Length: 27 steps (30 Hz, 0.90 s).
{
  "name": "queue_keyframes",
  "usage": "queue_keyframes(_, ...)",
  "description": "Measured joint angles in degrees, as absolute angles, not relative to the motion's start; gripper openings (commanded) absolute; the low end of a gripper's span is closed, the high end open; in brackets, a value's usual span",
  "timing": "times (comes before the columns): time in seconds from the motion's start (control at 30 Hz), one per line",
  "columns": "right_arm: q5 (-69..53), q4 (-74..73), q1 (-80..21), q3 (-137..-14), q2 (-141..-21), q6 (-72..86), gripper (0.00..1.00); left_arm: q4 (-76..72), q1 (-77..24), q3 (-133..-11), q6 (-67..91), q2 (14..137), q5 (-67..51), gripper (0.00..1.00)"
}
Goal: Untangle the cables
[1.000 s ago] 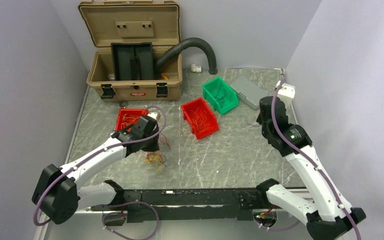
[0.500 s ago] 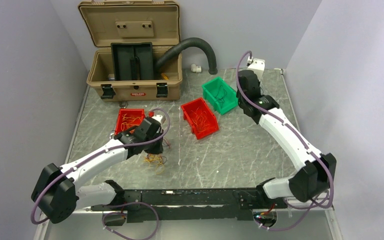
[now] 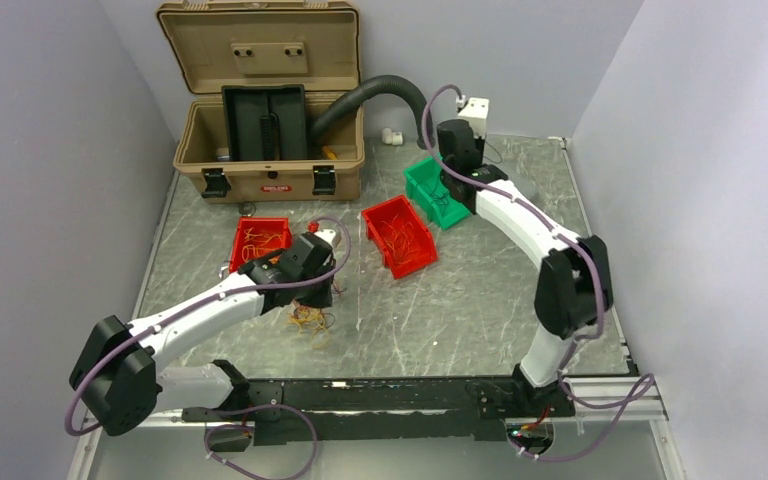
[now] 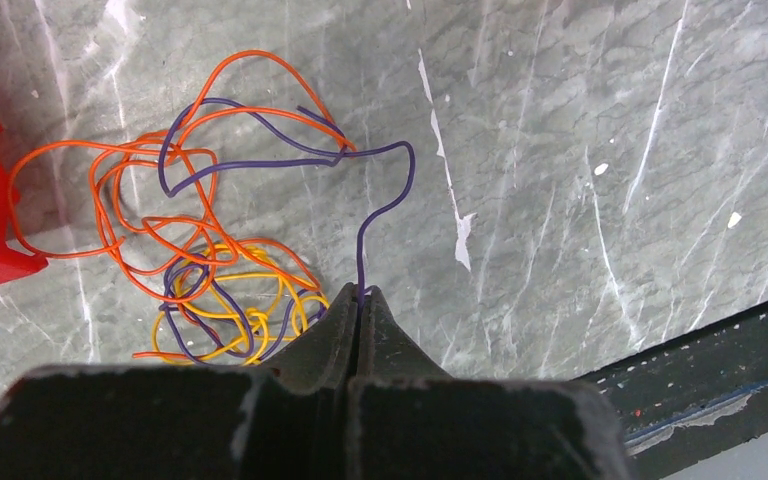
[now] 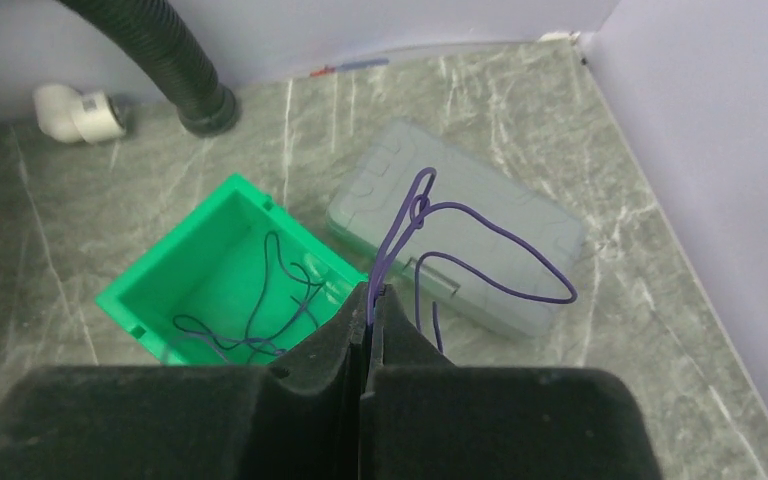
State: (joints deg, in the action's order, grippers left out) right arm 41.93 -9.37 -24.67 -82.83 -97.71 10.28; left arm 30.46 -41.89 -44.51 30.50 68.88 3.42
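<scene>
Cables: a loose tangle [image 4: 190,270] of orange, yellow and purple wires lies flat on the bench [image 3: 480,300], at about 7 o'clock from the bench centre in the top view. One purple strand [image 4: 385,200] runs out of the tangle toward 4 o'clock and up into the left jaws. A second purple wire [image 5: 460,240], looped and knotted near its top, hangs clear of the surface from the right jaws.

Surface: grey-green marbled slab with white veins and small white chips. Pale lilac-grey walls close it in on three sides.

- Red bin [image 3: 260,238] just beyond the tangle at 11 o'clock, with orange and yellow wires inside.
- Second red bin [image 3: 398,235] near bench centre, also holding thin wires.
- Green bin [image 5: 160,290] at 1 o'clock, with dark purple wires [image 5: 260,300] in it.
- Flat grey case [image 5: 380,190] just beside the green bin, at its 3 o'clock.
- Open tan case [image 3: 270,100] at 11 o'clock on the bench. A black corrugated hose [image 3: 380,90] arcs from it down to the slab, near a small white fitting [image 5: 80,112].

Left jaws: pressed together, pinching the purple strand at its near end, low over the bench beside the tangle.

Right jaws: pressed together, pinching the looped purple wire. They are raised above the near rim of the green bin, and the wire's loops hang in front of the grey case.
</scene>
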Motion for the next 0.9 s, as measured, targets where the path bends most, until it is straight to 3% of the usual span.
queue_keyframes(0.2,39.07,-10.79,-24.80,-84.44,-106.96,12.01,0.00,31.11,-41.98,-45.76,30.20,70.02,4.08,0.00)
queue_keyframes(0.5,24.40,-17.85,-24.77,-92.58,-116.62,12.53,0.00,31.20,-42.00,-46.00,29.45,70.96,4.21,0.00)
queue_keyframes(0.9,23.49,-21.96,-24.23,-97.45,-110.41,11.88,0.00,31.33,-42.04,-46.02,29.39,70.94,4.36,0.00)
